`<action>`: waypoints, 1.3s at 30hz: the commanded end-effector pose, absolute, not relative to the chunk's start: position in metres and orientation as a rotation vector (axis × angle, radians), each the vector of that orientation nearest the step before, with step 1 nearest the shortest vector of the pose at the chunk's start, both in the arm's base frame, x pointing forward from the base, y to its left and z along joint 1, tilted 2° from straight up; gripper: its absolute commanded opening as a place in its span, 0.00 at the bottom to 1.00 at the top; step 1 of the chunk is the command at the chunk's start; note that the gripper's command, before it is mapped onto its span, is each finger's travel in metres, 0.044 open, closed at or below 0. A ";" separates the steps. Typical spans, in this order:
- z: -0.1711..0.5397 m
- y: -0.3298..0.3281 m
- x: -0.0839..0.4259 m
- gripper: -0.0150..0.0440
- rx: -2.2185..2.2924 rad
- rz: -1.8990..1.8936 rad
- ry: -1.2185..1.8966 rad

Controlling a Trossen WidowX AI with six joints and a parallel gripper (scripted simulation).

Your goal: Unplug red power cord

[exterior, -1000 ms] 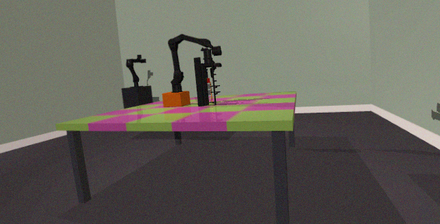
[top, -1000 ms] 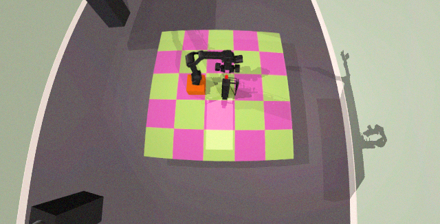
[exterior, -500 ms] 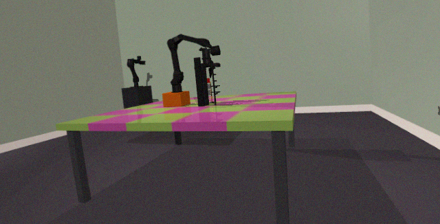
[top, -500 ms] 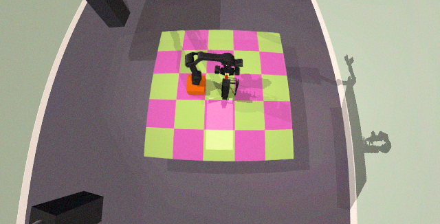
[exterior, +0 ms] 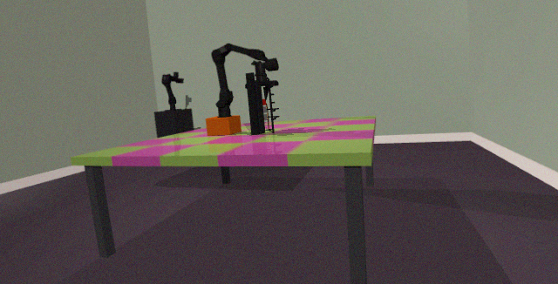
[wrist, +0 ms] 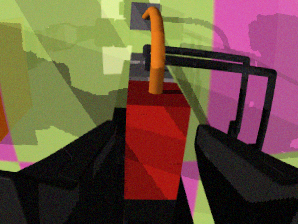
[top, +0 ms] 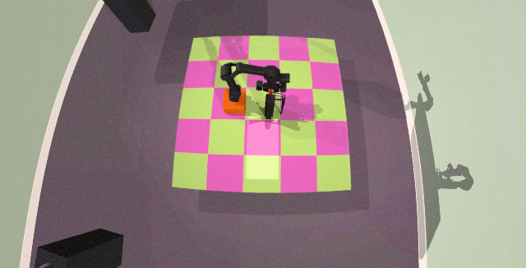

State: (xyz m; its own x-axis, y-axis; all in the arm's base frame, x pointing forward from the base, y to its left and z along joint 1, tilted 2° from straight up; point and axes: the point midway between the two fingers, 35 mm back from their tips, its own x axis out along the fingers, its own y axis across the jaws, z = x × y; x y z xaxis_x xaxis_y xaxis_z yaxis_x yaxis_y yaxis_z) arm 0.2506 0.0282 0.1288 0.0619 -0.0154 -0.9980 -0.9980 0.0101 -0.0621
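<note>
A red plug [top: 270, 92] [exterior: 264, 102] [wrist: 156, 150] sits against the tall, upright black power strip [top: 269, 107] [exterior: 255, 110]. An orange cord [wrist: 158, 47] comes from the plug's outer end and curves away in the wrist view. My gripper [top: 271, 89] [exterior: 265, 96] [wrist: 157, 133] points down over the plug, with one finger on each side of it. The fingers are part open, and a gap shows between the plug and the right finger. Contact on the left side is unclear. Where the plug meets the strip is hidden.
A thin black wire rack [top: 283, 100] [exterior: 272, 110] [wrist: 272, 107] stands close beside the plug and the right finger. Grey and white parts [wrist: 137, 65] show beyond the plug. The arm stands on an orange base [top: 234, 107] [exterior: 223, 125]. Table edges lie farther out.
</note>
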 end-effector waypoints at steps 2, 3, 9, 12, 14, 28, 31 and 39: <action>0.122 0.028 0.251 0.53 -1.241 1.156 1.175; 0.121 0.028 0.251 0.53 -1.241 1.156 1.175; 0.124 0.028 0.250 0.34 -1.240 1.150 1.182; 0.124 0.028 0.250 0.30 -1.240 1.150 1.182; 0.124 0.028 0.250 0.28 -1.240 1.150 1.182; 0.124 0.042 0.252 0.25 -1.239 1.152 1.179; 0.124 0.047 0.253 0.25 -1.239 1.152 1.178; 0.124 0.060 0.253 0.25 -1.238 1.154 1.176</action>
State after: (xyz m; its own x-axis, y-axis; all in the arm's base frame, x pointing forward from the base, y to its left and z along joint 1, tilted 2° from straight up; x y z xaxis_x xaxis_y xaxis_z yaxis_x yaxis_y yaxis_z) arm 0.2526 0.0310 0.1221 0.0527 -0.0879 -0.9947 -0.9976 0.0398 -0.0564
